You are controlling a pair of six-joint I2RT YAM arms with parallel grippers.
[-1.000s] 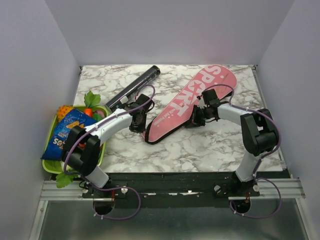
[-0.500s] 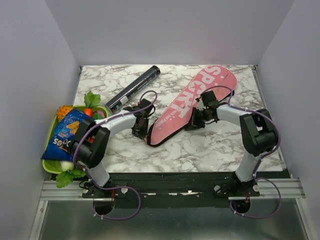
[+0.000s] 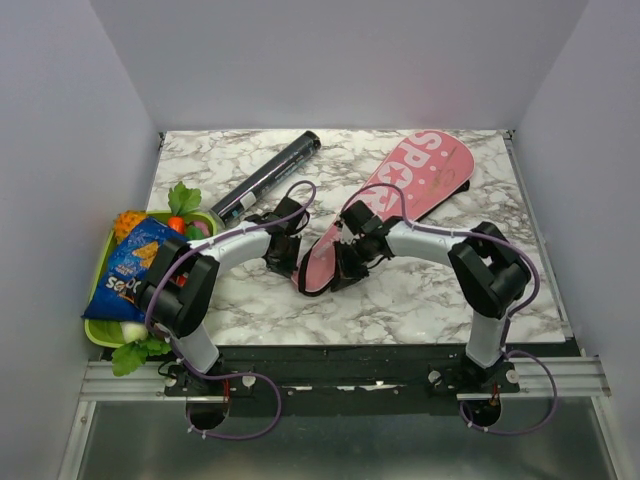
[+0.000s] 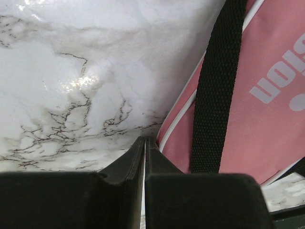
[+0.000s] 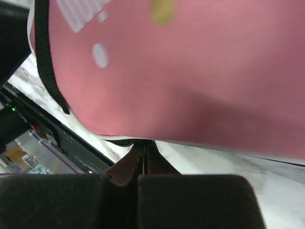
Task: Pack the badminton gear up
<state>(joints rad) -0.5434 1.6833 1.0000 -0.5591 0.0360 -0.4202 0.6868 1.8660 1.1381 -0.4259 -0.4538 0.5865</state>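
Observation:
The pink bag [image 3: 420, 175] lettered "SPORT" lies slanted across the marble table, wide end at the back right and narrow end near the front centre. My left gripper [image 3: 292, 265] is shut at the narrow end, its tips [image 4: 144, 139] pinching the white-piped rim of the bag [image 4: 267, 119] beside a black strap [image 4: 214, 95]. My right gripper [image 3: 345, 272] is shut on the bag's near edge. In the right wrist view its tips [image 5: 144, 143] hold the dark rim under the raised pink cloth [image 5: 190, 71]. A long black tube [image 3: 265, 177] lies behind the left arm.
A green tray [image 3: 205, 300] of toy fruit stands at the left edge, with a blue snack packet [image 3: 130, 270] lying on it. The table's black front rail [image 5: 57, 124] runs well in front of the right gripper.
My right gripper has slid along the bag's edge towards its narrow end. The left gripper has moved slightly forward to the bag's tip and closed.

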